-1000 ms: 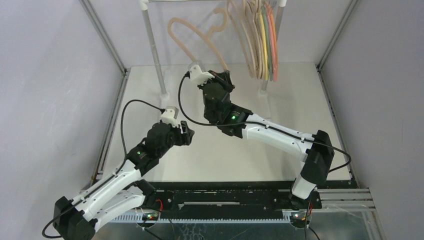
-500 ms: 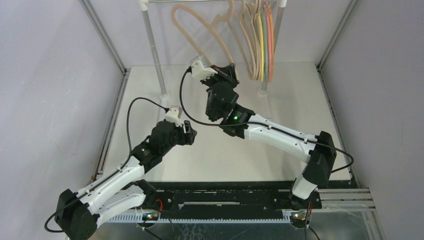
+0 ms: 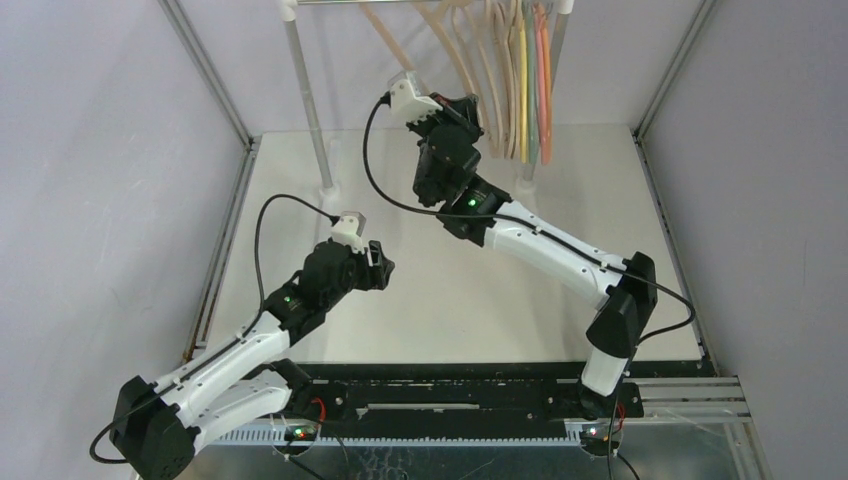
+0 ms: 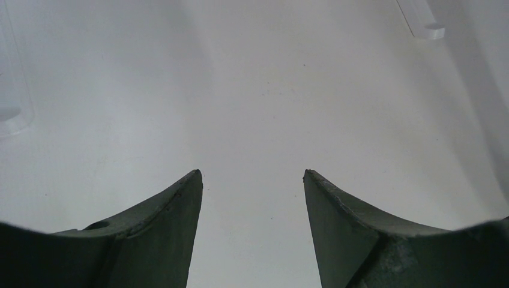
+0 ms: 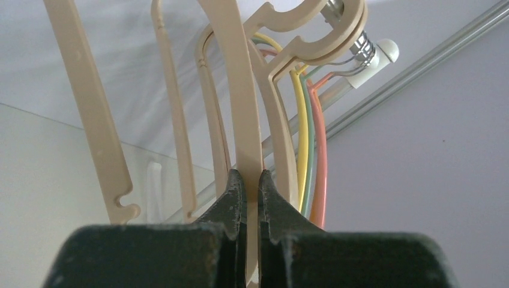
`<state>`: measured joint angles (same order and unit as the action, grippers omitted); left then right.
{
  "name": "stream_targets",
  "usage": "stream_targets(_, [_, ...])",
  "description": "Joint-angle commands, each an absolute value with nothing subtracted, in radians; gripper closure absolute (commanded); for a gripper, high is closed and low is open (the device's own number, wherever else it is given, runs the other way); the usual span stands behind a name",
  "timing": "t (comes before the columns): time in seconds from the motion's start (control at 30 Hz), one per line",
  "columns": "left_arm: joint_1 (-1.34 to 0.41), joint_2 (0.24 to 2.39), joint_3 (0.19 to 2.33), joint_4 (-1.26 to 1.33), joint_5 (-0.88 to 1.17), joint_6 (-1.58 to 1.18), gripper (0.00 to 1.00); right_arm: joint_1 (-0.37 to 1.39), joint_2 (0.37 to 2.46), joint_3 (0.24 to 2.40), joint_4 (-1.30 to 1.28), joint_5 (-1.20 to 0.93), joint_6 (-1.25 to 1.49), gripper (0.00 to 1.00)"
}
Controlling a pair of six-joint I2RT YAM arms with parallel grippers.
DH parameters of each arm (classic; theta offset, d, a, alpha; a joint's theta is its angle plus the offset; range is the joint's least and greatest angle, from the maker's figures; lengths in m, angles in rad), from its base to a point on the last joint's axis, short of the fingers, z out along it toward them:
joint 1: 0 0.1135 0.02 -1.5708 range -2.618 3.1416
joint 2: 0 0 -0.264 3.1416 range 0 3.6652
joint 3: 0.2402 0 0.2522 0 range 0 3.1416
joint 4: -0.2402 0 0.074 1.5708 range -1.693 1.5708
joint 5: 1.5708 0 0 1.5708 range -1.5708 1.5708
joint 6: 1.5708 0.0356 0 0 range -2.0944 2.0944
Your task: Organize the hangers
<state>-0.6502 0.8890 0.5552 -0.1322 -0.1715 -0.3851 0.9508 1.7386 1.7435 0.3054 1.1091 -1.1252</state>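
Note:
Several hangers (image 3: 520, 80) hang bunched at the right end of the rail: thick beige ones, then thin yellow (image 5: 302, 138), green (image 5: 310, 156) and orange (image 5: 322, 162). My right gripper (image 5: 249, 175) is raised beside them and shut on the flat arm of a beige hanger (image 5: 237, 90). That hanger's top runs out of view, so I cannot tell whether its hook is on the rail (image 5: 362, 47). In the top view the right gripper (image 3: 470, 108) sits just left of the bunch. My left gripper (image 4: 252, 174) stands open over bare table, low at centre-left (image 3: 385, 262).
The white-and-metal rail frame stands at the back, with its left post (image 3: 308, 110) and its right foot (image 3: 527, 182) on the white table (image 3: 600, 200). A foot of the frame (image 4: 433, 30) shows ahead of the left gripper. Grey walls close in both sides.
The right arm has lifted the beige hanger up and to the right, still tilted out to the left of the bunch. The left arm shifted slightly right, then stayed still.

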Motion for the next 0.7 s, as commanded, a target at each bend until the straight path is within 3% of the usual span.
stream_targets(0.0, [-0.657,0.872,0.553,-0.094,-0.161,-0.385,0.32,0.918,1.774,1.82,0.178,1.052,-1.002,1.0])
stream_targets(0.37, [-0.657,0.894,0.566,-0.095,-0.165,-0.382,0.32,0.908,1.803,1.741,0.07,1.058,-0.838,0.97])
stream_targets(0.4, [-0.657,0.897,0.565,-0.095,-0.166,-0.382,0.32,0.911,1.793,1.707,0.105,1.067,-0.844,0.85])
stream_targets(0.47, [-0.657,0.904,0.568,-0.095,-0.17,-0.38,0.31,0.923,1.764,1.652,0.184,1.084,-0.85,0.52])
stream_targets(0.57, [-0.657,0.92,0.577,-0.098,-0.185,-0.376,0.27,0.948,1.703,1.609,0.139,1.078,-0.759,0.28])
stream_targets(0.6, [-0.657,0.927,0.581,-0.101,-0.191,-0.376,0.25,0.954,1.681,1.61,0.061,1.058,-0.694,0.1])
stream_targets(0.67, [-0.657,0.939,0.586,-0.101,-0.205,-0.375,0.19,0.966,1.634,1.614,-0.097,1.002,-0.54,0.0])
